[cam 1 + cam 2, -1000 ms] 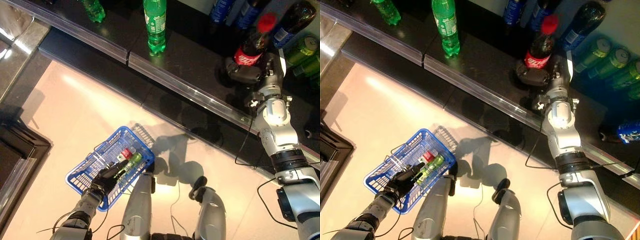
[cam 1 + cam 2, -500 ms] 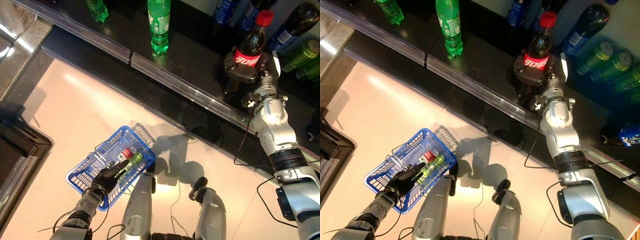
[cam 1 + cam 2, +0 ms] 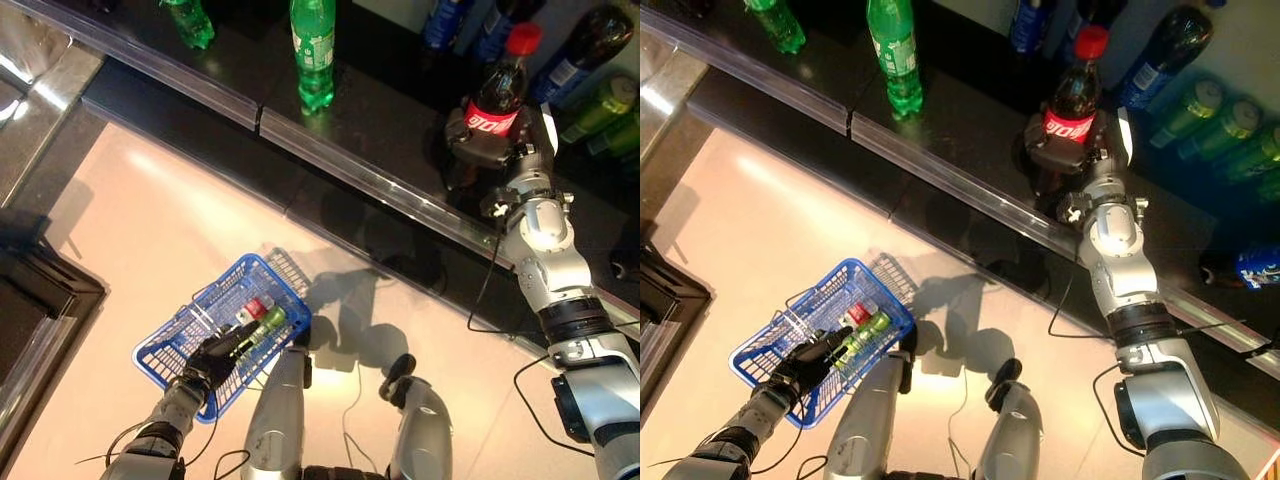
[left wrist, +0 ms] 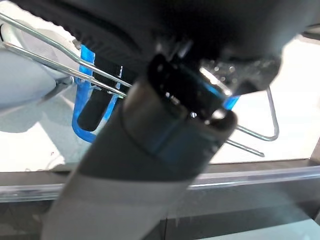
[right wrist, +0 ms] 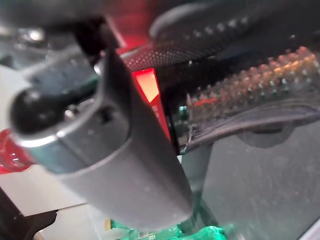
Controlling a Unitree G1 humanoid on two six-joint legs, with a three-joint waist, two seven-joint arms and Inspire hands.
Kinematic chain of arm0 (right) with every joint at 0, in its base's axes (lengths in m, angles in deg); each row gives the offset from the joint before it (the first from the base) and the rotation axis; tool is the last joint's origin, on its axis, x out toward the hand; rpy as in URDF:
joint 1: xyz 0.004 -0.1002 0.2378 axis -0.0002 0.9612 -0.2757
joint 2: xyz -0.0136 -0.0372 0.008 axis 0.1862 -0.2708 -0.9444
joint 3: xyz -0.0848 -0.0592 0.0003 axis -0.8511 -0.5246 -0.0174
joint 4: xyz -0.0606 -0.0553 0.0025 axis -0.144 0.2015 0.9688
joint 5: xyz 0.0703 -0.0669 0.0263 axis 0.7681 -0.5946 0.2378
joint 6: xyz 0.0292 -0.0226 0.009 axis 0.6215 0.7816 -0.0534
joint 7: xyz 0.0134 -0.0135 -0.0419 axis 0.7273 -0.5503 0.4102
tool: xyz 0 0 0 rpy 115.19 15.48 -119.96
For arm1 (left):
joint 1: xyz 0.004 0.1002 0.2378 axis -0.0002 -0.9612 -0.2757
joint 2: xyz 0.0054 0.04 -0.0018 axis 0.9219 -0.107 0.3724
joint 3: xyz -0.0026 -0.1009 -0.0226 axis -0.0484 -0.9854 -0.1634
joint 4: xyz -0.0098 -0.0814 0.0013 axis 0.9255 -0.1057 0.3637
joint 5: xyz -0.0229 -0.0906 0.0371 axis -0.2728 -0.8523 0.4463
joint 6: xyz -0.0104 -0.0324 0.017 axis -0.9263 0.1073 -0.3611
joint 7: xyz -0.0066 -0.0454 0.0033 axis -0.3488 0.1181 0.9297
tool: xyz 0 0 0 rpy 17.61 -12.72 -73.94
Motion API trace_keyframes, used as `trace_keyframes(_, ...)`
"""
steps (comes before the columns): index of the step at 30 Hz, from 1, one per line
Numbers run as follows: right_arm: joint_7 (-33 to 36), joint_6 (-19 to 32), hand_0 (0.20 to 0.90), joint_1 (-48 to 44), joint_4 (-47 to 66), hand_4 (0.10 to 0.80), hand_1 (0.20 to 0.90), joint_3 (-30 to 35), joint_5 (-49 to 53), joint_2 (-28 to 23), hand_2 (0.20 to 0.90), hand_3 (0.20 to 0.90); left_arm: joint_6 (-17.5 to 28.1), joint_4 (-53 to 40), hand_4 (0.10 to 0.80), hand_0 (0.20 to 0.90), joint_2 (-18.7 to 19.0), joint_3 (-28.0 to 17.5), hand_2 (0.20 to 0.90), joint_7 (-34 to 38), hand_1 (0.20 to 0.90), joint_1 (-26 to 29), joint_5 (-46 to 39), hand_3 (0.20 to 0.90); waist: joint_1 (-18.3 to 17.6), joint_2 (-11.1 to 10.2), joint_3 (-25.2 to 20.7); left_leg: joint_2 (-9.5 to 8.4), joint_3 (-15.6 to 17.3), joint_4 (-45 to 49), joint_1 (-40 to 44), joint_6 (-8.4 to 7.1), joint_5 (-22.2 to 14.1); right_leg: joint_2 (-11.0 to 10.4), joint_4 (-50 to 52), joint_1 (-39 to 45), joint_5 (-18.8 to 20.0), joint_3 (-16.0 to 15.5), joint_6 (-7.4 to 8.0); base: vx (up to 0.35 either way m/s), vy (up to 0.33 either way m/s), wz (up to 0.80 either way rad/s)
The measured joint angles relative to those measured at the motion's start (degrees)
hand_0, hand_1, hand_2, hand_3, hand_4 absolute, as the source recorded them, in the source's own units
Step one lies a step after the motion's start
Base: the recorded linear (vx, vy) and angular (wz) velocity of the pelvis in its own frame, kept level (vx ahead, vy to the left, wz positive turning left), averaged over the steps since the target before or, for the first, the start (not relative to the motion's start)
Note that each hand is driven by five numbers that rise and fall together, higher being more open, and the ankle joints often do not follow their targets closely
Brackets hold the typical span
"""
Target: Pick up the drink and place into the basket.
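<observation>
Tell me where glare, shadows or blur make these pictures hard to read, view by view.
Left eye view: bright glare washes the pale floor, and dark shadows fall beside the blue basket. Right eye view: the same glare; the cola bottle in the right hand stays clear. Left wrist view: the left hand is blurred; only the basket's wires read. Right wrist view: everything is blurred, with a red glow.

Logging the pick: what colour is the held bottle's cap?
Red; the bottle cap shows best in the right eye view, right hand wrapped round the bottle's body.
</observation>
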Motion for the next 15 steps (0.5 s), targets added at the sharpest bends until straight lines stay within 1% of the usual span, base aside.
trace_keyframes(2, -0.5, -0.5, 0.3, 2.6, 1.8, 0.1, 0.3, 0.0, -0.9, 0.0, 0.3, 0.2, -0.1, 0.1, 0.1, 0.3, -0.2, -0.3, 0.3, 0.0, 0.3, -0.7, 1.1, 0.2, 0.0, -0.1, 0.0, -0.11, 0.4, -1.3, 1.9, 0.02, 0.1, 0.2, -1.2, 1.8, 0.3, 0.0, -0.01, 0.128, -0.035, -0.07)
trace_keyframes(4, -2.1, -1.9, 0.3, 6.9, 6.0, 0.1, 0.3, 0.1, -2.2, 0.1, 0.3, 0.2, -0.1, -0.4, 0.1, 0.3, -0.4, -0.8, 0.3, 0.0, 0.3, -2.5, 2.2, 0.2, -0.2, -0.1, -0.1, -0.06, 0.6, -3.3, 5.2, -0.08, 0.1, 0.8, -3.9, 5.2, 1.0, -0.1, 0.52, 0.184, -0.028, -0.08)
trace_keyframes(6, -3.8, -2.7, 0.3, 10.8, 10.1, 0.1, 0.3, 0.1, -3.0, 0.2, 0.3, 0.2, -0.1, -1.0, 0.1, 0.3, -0.5, -1.5, 0.3, 0.0, 0.3, -4.2, 3.2, 0.2, -0.4, -0.2, -0.1, 0.08, 0.8, -5.1, 8.0, -0.18, 0.2, 1.4, -6.0, 7.9, 1.5, -0.2, 0.47, 0.197, -0.025, -0.09)
trace_keyframes(7, -4.8, -3.1, 0.3, 12.6, 11.9, 0.1, 0.3, 0.3, -3.7, 0.3, 0.3, 0.2, -0.4, -1.5, 0.1, 0.3, -0.6, -2.3, 0.3, 0.0, 0.3, -4.9, 3.9, 0.2, -0.7, -0.4, -0.2, 0.13, 0.9, -6.4, 9.6, -0.34, 0.3, 1.8, -8.0, 9.7, 2.0, -0.2, 1.0, 0.178, -0.018, -0.08)
trace_keyframes(8, -5.2, -3.5, 0.3, 13.6, 12.8, 0.1, 0.3, 0.5, -4.0, 0.6, 0.3, 0.2, -0.5, -1.9, 0.1, 0.3, -0.6, -2.7, 0.3, 0.0, 0.3, -5.5, 4.2, 0.2, -0.6, -0.5, -0.3, 0.09, 1.2, -7.1, 10.5, -0.4, 0.5, 2.1, -9.2, 10.8, 2.3, -0.2, 1.17, 0.15, -0.01, -0.11)
trace_keyframes(9, -6.1, -3.8, 0.3, 15.1, 13.8, 0.1, 0.3, 0.6, -4.3, 1.7, 0.3, 0.2, -0.6, -2.6, 0.1, 0.3, -0.3, -2.9, 0.3, 0.0, 0.3, -7.0, 4.4, 0.2, -0.9, -1.0, -1.0, 0.22, 1.6, -8.5, 12.1, -0.54, 1.0, 2.7, -11.2, 12.3, 3.0, -0.3, 1.46, 0.122, -0.006, -0.1)
trace_keyframes(11, -7.3, -4.7, 0.3, 17.1, 15.8, 0.1, 0.3, 0.8, -4.6, 2.1, 0.3, 0.2, -0.6, -2.7, 0.1, 0.3, -0.1, -3.3, 0.3, 0.0, 0.3, -8.2, 5.7, 0.2, -1.2, -1.5, -1.7, 0.19, 1.9, -10.7, 14.1, -0.78, 1.5, 3.6, -14.6, 14.8, 4.1, -0.3, 1.47, 0.149, 0.006, -0.07)
trace_keyframes(13, -8.7, -5.5, 0.3, 18.3, 16.6, 0.1, 0.3, 1.1, -4.8, 2.4, 0.3, 0.2, -0.8, -2.7, 0.1, 0.3, 0.3, -4.3, 0.3, 0.0, 0.3, -9.4, 7.0, 0.2, -1.7, -2.4, -2.8, 0.29, 2.2, -12.6, 15.8, -0.97, 2.1, 4.2, -16.1, 16.4, 4.4, -0.3, 1.48, 0.133, 0.016, 0.03)
trace_keyframes(15, -9.3, -6.1, 0.3, 20.0, 17.5, 0.1, 0.3, 2.2, -4.9, 2.4, 0.3, 0.2, -1.0, -2.7, 0.1, 0.3, 0.4, -4.5, 0.3, 0.0, 0.3, -9.7, 7.9, 0.2, -1.7, -2.8, -3.8, 0.36, 2.3, -13.8, 16.5, -1.05, 2.6, 4.4, -16.6, 17.0, 4.4, -0.3, 1.42, 0.082, 0.021, 0.09)
